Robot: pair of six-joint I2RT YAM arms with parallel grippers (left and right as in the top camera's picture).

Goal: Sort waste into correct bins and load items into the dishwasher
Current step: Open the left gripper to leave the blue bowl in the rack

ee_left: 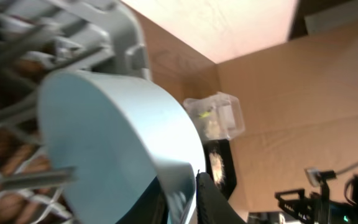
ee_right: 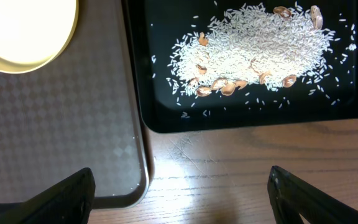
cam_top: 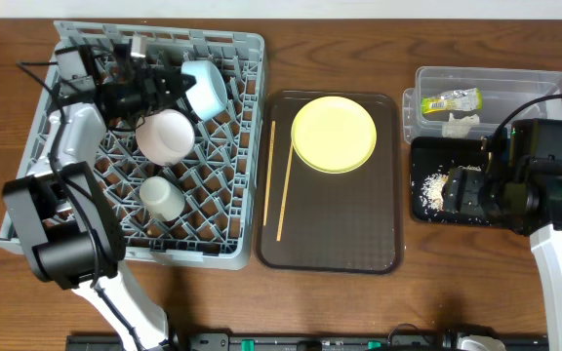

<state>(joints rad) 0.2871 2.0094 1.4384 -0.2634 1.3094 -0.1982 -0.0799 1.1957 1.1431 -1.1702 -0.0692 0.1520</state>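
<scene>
My left fingers [ee_left: 213,205] clamp the rim of the light blue bowl [cam_top: 206,88], which is tilted at the dish rack's [cam_top: 250,146] far wall, close beside the white bowl [cam_top: 167,135]. My right fingers [ee_right: 61,193] are spread wide over bare worktop [ee_right: 229,162], just past the black tray's [ee_right: 260,115] edge. The rice crumbs [ee_right: 260,43] lie inside the tray.

Yellow plate [cam_top: 333,134], brown diamond-patterned tray [cam_top: 330,234]

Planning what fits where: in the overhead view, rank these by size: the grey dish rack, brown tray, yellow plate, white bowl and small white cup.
Largest to smallest:
1. grey dish rack
2. brown tray
3. yellow plate
4. white bowl
5. small white cup
</scene>
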